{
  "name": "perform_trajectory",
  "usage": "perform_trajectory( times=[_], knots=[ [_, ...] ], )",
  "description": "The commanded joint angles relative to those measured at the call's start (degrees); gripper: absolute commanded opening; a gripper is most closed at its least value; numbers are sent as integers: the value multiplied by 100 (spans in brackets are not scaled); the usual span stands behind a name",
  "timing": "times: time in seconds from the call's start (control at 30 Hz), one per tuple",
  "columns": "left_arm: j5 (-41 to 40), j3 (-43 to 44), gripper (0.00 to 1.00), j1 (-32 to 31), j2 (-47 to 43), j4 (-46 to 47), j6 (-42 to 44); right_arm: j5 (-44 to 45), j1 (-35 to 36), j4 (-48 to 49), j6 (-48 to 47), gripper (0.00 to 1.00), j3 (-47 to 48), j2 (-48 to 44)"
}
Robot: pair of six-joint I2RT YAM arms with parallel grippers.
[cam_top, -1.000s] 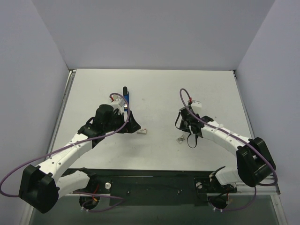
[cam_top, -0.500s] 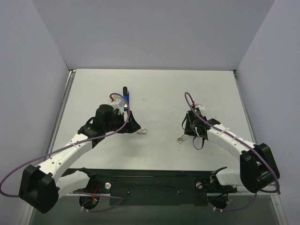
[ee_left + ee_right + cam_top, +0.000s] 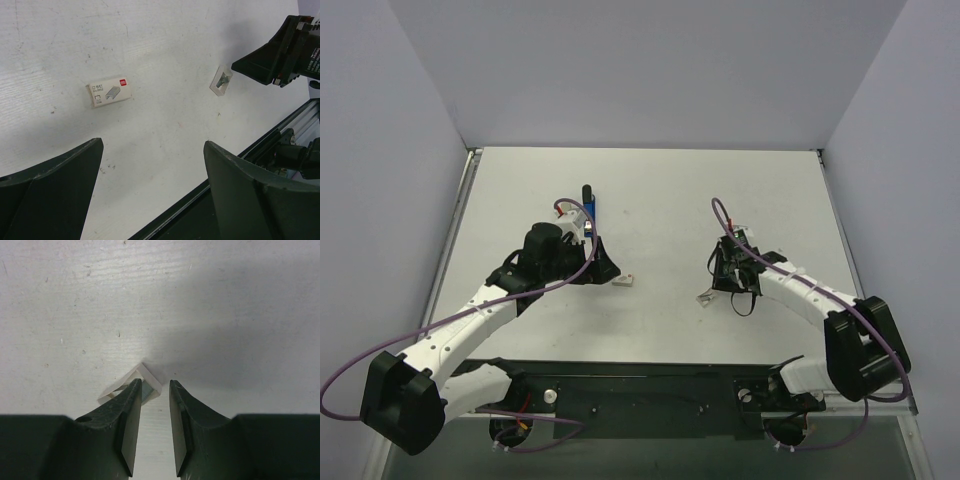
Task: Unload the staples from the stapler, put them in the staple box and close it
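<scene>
Relative to one second ago, the right gripper has come lower and closer to the small white tray; the left arm has not moved. Right jaws: narrowly parted, with bare table showing in the gap and nothing clamped between them. The tray is open-topped and lies at the mouth of these jaws, one corner just ahead of the tips and one edge passing under the left-hand finger. Whether the tips touch it cannot be told. Tray contents: a small grey clump of staples, resting inside the rim. Left gripper: jaws spread wide and empty, held above the table. Ahead of these jaws and toward their left-hand finger lies a staple box, flat on the table, closed, with a printed staple picture on its upper face; its contents are not visible. The tray sits farther ahead, toward the right-hand finger, well apart from the box. The stapler lies farthest out on the table, beyond the left wrist and outside both sets of jaws. Its near end is hidden behind the wrist; no gripper holds it.
</scene>
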Motion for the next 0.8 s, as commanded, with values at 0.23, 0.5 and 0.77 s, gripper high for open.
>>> perform_trajectory(
  times=[0.23,0.5,0.77],
  knots=[
    [104,19,93,-14,-38,234,-35,-132,-48,23,20,24,-77,246],
    [130,36,93,-14,-12,225,-26,-132,-56,49,38,22,-68,361],
    [122,36,93,-14,-3,225,-35,-141,-48,58,64,17,-60,440]
  ],
)
